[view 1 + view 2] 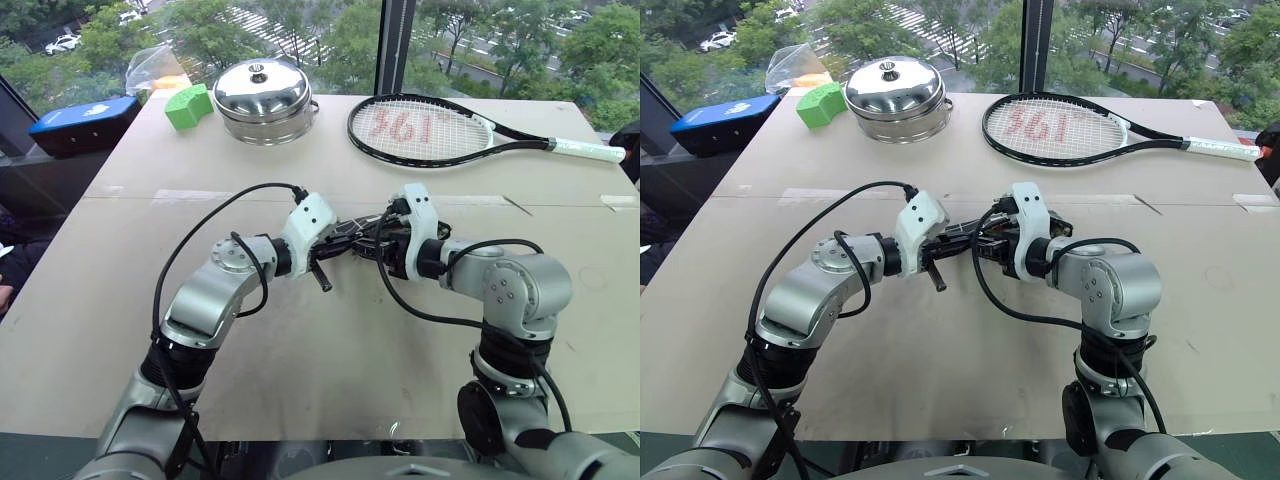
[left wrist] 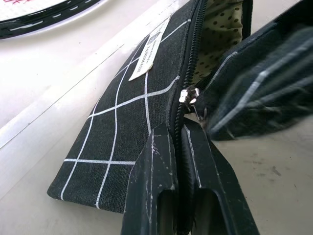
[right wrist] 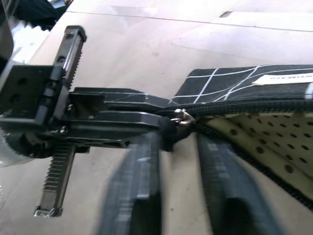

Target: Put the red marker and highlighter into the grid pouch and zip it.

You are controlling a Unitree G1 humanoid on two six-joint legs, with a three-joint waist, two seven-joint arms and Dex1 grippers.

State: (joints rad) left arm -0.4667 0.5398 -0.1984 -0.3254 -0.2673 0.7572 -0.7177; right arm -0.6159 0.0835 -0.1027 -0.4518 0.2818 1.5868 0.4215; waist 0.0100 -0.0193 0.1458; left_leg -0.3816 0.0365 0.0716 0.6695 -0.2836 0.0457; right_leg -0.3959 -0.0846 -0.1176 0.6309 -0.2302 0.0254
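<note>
Holding: the left gripper point(image 2: 182, 147) has its fingers point(image 2: 156, 166) pressed together on the closed end of the grid pouch point(image 2: 122, 127), pinning the fabric right at the start of the zipper.
Zipper slider: the silver slider point(image 3: 182, 117) sits just past the left fingertips, touching distance from them, at the pouch's near end.
Right gripper: the right gripper point(image 3: 178, 142) faces the left one, and its two fingers point(image 3: 142, 171) straddle the slider; they read as drawn in on the slider or its pull, though blur hides the actual contact.
Long axis: seen from the head, the pouch runs from 9 o'clock to 3 o'clock between the two wrists, held just above the tabletop point(image 1: 330, 340).
Open stretch: beyond the slider, toward 3 o'clock, the mouth gapes and shows the dotted lining point(image 3: 264, 142).
Judgement: closing calls for the right arm, the nearer one, to draw the slider toward 3 o'clock, away from the left fingers.
Contents: I cannot tell whether the marker and highlighter are inside.
</note>
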